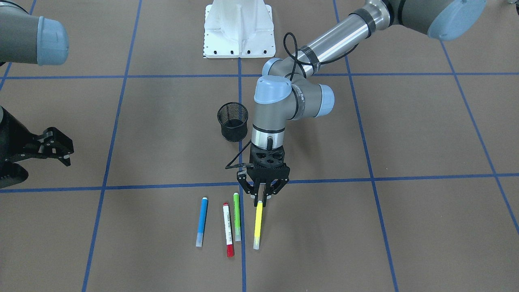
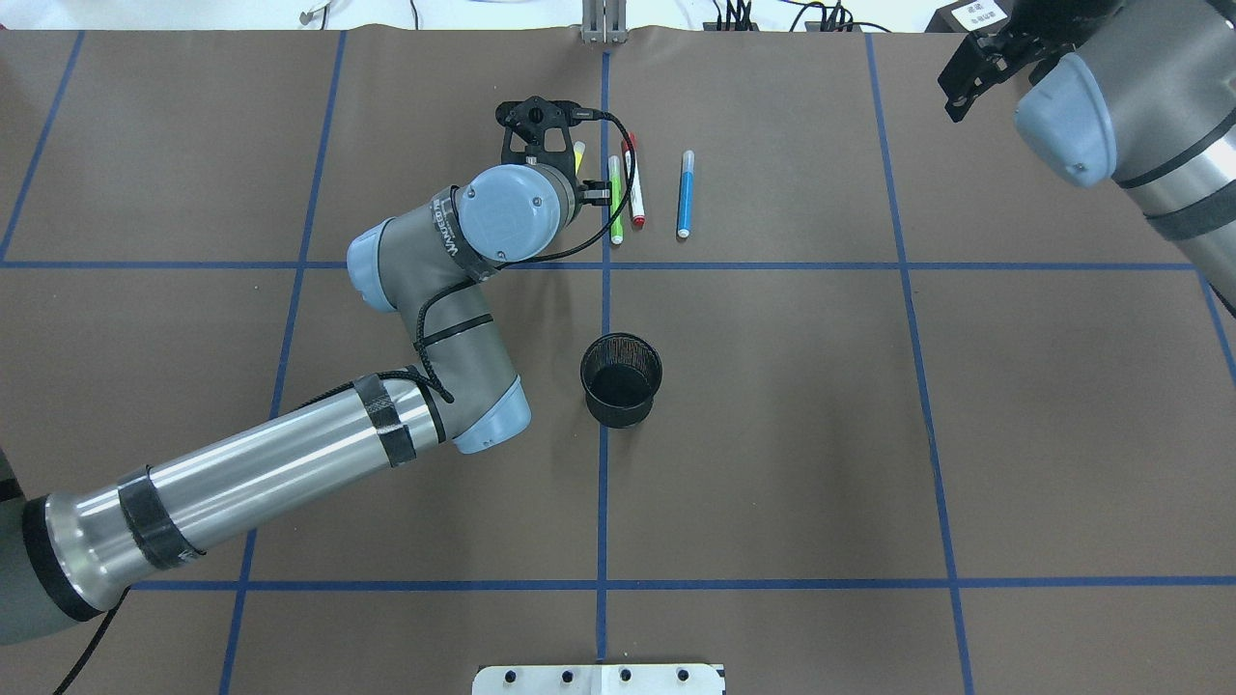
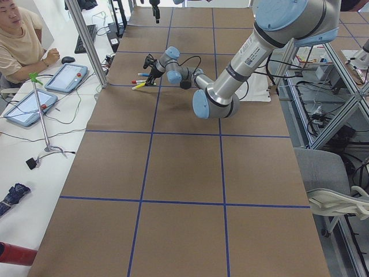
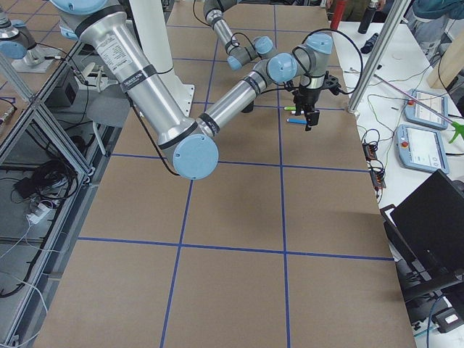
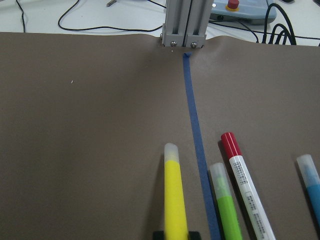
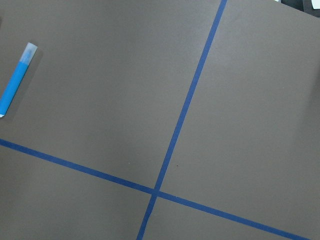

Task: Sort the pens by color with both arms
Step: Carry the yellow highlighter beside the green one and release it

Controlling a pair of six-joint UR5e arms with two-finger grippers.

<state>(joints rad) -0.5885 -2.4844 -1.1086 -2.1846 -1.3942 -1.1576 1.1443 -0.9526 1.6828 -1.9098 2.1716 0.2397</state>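
Four pens lie side by side near the table's far edge: blue [image 1: 201, 222], white with red caps [image 1: 228, 229], light green [image 1: 236, 217] and yellow [image 1: 258, 225]. My left gripper [image 1: 261, 198] points down at a slant and is shut on the near end of the yellow pen. In the left wrist view the yellow pen [image 5: 174, 195] runs out from between the fingertips, with the green pen [image 5: 227, 205] and the red-capped pen [image 5: 247, 185] to its right. I cannot tell whether the yellow pen is off the table. My right gripper [image 1: 61, 152] hangs open and empty, far to the side.
A black mesh cup [image 2: 621, 379] stands upright at the table's middle, between the pens and the white base stand [image 1: 239, 30]. The left arm's elbow [image 2: 463, 386] hangs just left of the cup. Blue tape lines cross the brown table. An aluminium post [image 5: 184, 22] stands at the far edge.
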